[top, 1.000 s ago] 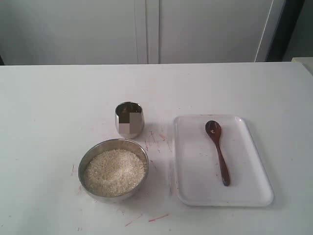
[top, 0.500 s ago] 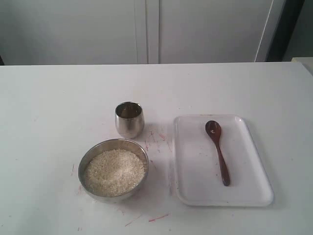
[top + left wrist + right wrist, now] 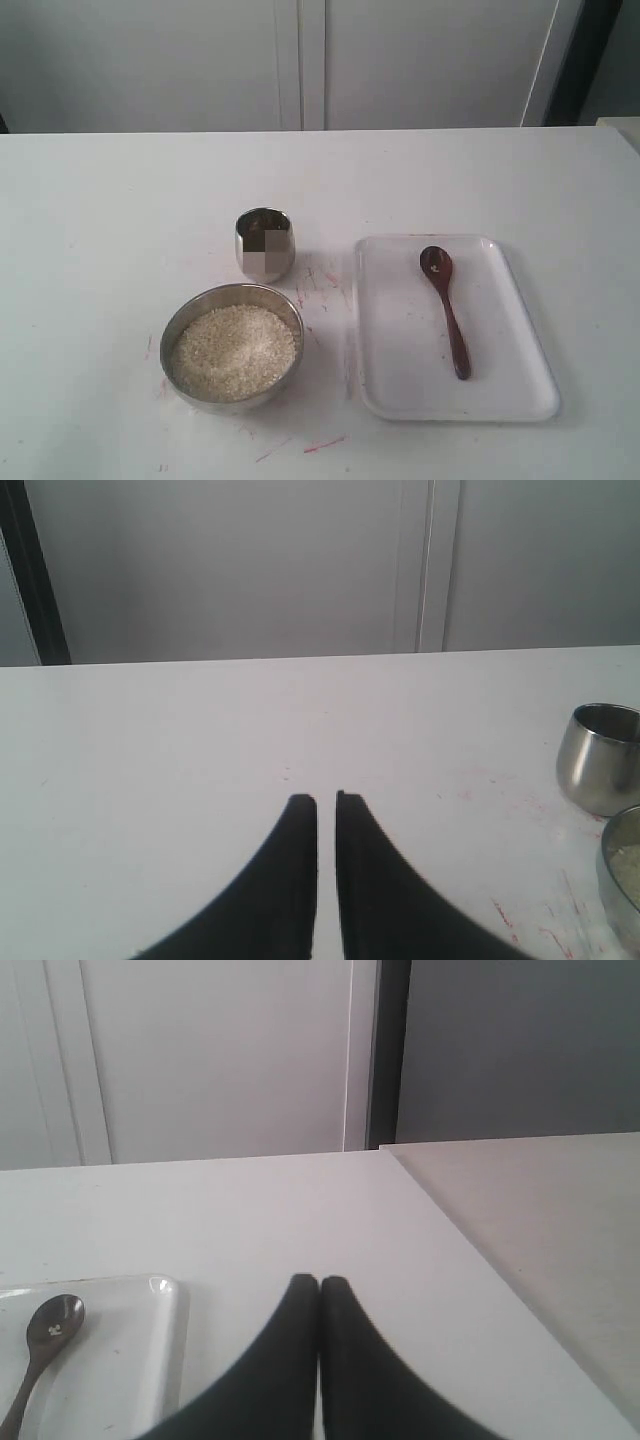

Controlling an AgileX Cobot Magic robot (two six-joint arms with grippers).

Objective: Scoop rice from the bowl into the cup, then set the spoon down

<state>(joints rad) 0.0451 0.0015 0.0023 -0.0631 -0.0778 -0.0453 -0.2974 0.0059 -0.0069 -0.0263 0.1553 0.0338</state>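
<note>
The steel bowl [image 3: 176, 325] sits near the table's front, left of centre, holding a heap of white rice [image 3: 233, 352]. Just behind it stands the small steel cup [image 3: 265, 245]. The dark wooden spoon [image 3: 447, 310] lies on a white tray [image 3: 400, 385] to the right, scoop away from the front edge. Neither gripper shows in the exterior view. My left gripper [image 3: 326, 800] hovers over bare table with its black fingers nearly touching and empty; the cup [image 3: 600, 755] and bowl rim [image 3: 618, 865] lie off to its side. My right gripper [image 3: 319, 1282] is shut and empty beside the tray [image 3: 150, 1340] and spoon [image 3: 45, 1335].
The table is white with faint red marks around the bowl and cup. White cabinet doors stand behind the table's far edge. In the right wrist view the table's side edge runs close to the right gripper, with a grey surface beyond it.
</note>
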